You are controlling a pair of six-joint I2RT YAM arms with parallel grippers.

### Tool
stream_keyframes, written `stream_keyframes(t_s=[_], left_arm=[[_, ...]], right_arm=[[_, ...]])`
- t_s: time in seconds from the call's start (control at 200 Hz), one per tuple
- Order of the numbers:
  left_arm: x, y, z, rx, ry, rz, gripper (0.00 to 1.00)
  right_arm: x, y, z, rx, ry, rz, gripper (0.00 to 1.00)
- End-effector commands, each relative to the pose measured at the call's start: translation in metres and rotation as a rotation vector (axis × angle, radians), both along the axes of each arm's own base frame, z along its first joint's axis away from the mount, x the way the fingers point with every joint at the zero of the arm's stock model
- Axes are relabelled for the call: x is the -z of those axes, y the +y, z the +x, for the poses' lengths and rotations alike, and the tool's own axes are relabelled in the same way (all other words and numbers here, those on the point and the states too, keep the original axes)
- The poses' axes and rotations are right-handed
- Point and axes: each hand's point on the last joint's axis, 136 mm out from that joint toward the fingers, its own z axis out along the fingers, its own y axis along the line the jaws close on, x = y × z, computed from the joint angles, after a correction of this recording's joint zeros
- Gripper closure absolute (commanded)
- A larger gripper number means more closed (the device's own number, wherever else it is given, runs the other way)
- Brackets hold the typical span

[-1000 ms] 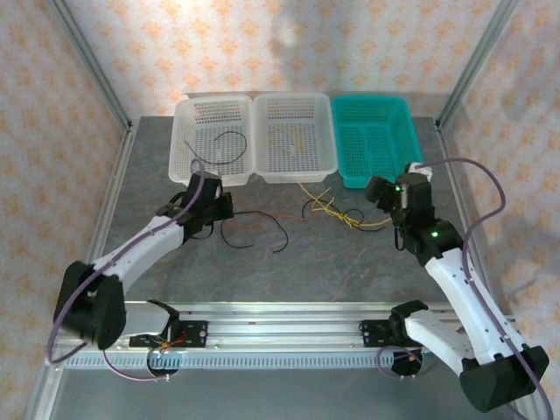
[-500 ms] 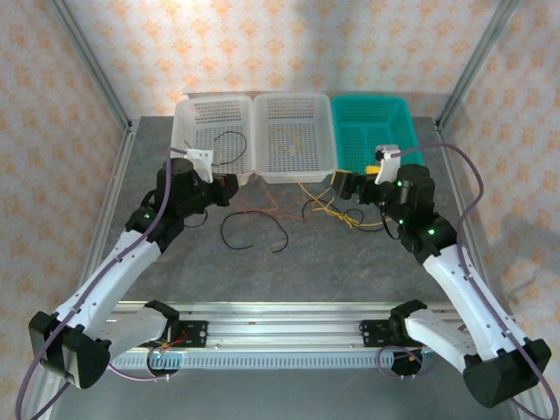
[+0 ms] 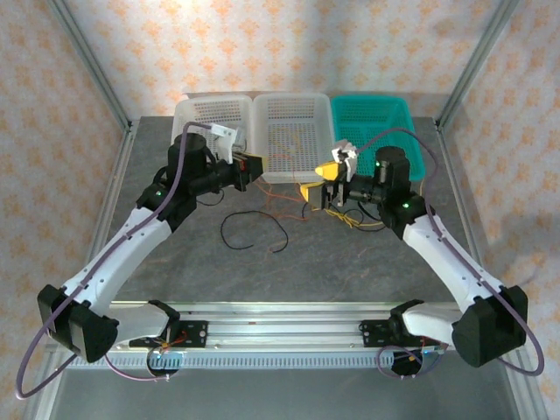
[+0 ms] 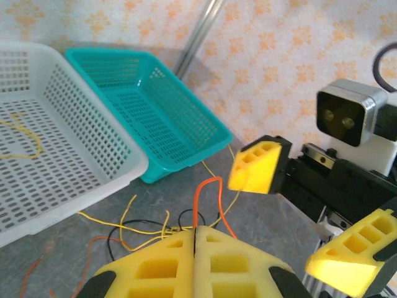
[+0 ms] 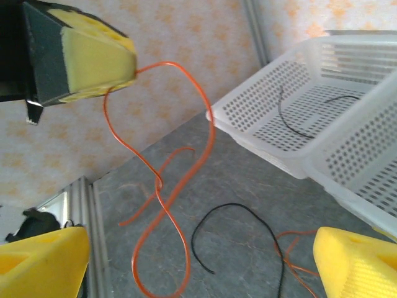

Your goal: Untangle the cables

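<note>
Three perforated plastic baskets stand in a row along the far edge of the grey stone-patterned table (image 3: 350, 271): a left white basket (image 3: 186, 118), a middle white basket (image 3: 293, 98) and a teal basket (image 3: 372, 103) at the right.

The left gripper (image 3: 254, 166), its yellow foam pads pressed together, clenches a thin curly orange wire (image 5: 208, 124). It hangs above the table just in front of where the two white baskets meet. The wire loops out of the pads, crosses itself and hangs down toward the surface.

The right gripper (image 3: 324, 179) faces it from the right with jaws spread wide, grasping nothing. It is near the front of the teal basket, above a tangle of thin yellow wires (image 4: 124, 220) that lies on the table with a short black strand caught in it.

A separate thin black wire (image 5: 239, 205) lies curved toward the table's middle. One loose yellow wire (image 4: 31, 139) lies inside the middle white basket. One loose black wire (image 5: 291, 127) lies inside the left white basket.
</note>
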Motion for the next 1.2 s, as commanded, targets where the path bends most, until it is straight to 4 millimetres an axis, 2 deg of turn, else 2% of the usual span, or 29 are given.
stream_keyframes(t_s=[0.0,0.125,0.205,0.34,0.411,0.486,0.536,0.581,0.611,0.681,0.736,0.836,0.911,1.086,1.196], left_arm=[[-0.022,-0.015,-0.007,0.07,-0.075,-0.015,1.0],[-0.022,-0.029,-0.01,0.111,-0.08,-0.016,1.0],[-0.023,-0.038,-0.011,0.137,-0.085,-0.018,1.0],[-0.02,-0.042,-0.005,0.119,-0.09,-0.016,1.0],[-0.013,-0.04,0.007,0.071,-0.073,-0.004,1.0],[-0.004,-0.037,0.023,0.004,-0.044,0.013,0.98],[0.001,-0.036,0.032,-0.031,-0.031,0.016,0.84],[0.004,-0.033,0.04,-0.073,-0.024,0.02,0.66],[0.006,-0.029,0.045,-0.106,-0.02,0.024,0.57],[0.013,-0.014,0.057,-0.208,-0.006,0.054,0.4],[0.024,0.004,0.066,-0.306,0.014,0.09,0.31],[0.049,0.04,0.073,-0.455,0.067,0.16,0.28],[0.072,0.066,0.07,-0.54,0.111,0.208,0.28],[0.129,0.121,0.049,-0.692,0.231,0.333,0.28],[0.167,0.149,0.031,-0.755,0.323,0.405,0.28]], right_arm=[[-0.025,0.017,-0.011,-0.136,-0.081,0.046,0.09],[-0.022,0.029,-0.008,-0.164,-0.047,0.057,0.13],[-0.02,0.033,-0.001,-0.147,-0.024,0.056,0.23],[-0.017,0.03,0.014,-0.053,0.0,0.043,0.62],[-0.014,0.024,0.024,0.023,0.007,0.031,0.83],[-0.012,0.014,0.037,0.132,0.016,0.019,1.0],[-0.011,0.006,0.047,0.216,0.028,0.009,1.0],[-0.008,-0.003,0.058,0.306,0.043,-0.006,1.0],[-0.006,-0.011,0.065,0.37,0.054,-0.017,1.0],[0.001,-0.032,0.083,0.535,0.076,-0.043,1.0],[0.005,-0.05,0.093,0.646,0.09,-0.063,1.0],[0.005,-0.083,0.109,0.815,0.111,-0.061,1.0],[0.001,-0.111,0.12,0.939,0.121,-0.041,1.0],[-0.008,-0.171,0.145,1.167,0.126,-0.029,1.0],[-0.005,-0.197,0.166,1.254,0.146,-0.051,1.0]])
